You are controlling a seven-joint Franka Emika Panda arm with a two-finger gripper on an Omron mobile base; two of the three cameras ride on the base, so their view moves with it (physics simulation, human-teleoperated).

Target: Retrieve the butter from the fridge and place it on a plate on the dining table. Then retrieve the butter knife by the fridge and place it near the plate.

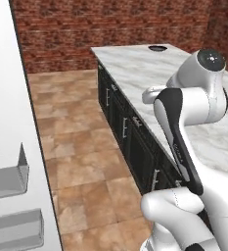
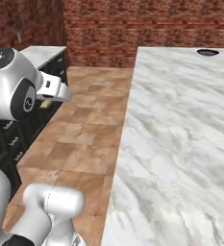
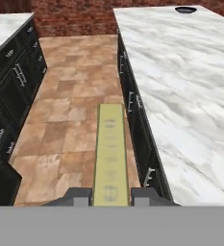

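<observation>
I'm in a kitchen: marble-topped dining table (image 3: 180,86), dark cabinets (image 3: 12,81), red brick wall (image 1: 86,29), tiled floor (image 1: 81,147).

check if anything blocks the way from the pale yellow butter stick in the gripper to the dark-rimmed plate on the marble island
Nothing visible does. The pale yellow butter stick is clamped in the gripper over the tiled floor. The white-grey marble island top lies bare up to the dark-rimmed plate at its far end.

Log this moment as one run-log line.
stage: carrying butter | claw: shut on butter, held over tiled floor | dining table: beside claw | plate: at table's far end, empty
</observation>
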